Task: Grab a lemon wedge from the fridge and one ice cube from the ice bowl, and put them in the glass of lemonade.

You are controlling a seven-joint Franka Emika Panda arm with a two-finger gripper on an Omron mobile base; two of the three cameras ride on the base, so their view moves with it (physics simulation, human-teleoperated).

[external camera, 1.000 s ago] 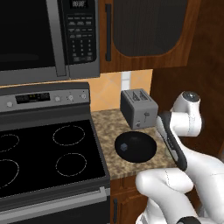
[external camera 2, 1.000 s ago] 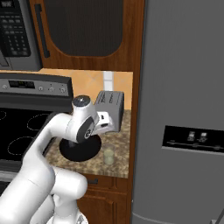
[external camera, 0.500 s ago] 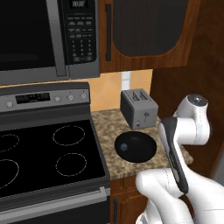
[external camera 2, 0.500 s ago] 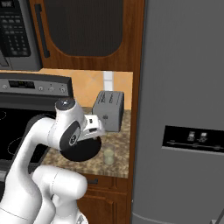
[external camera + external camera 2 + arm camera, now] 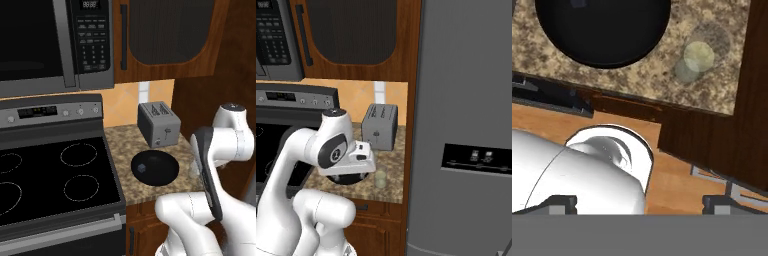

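well ahead of claw (image 5: 639, 204): glass of lemonade (image 5: 698, 59)

No text can be read — the microwave (image 5: 55, 45) keypad and display (blurred) stay illegible.

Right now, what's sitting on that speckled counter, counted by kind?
Toaster: 1
Black ice bowl: 1
Ice cube: 1, in the bowl
Glass of lemonade: 1
Total: 4

speckled stone counter (image 5: 125, 140), matt black ice bowl (image 5: 155, 167), brushed steel toaster (image 5: 158, 124)
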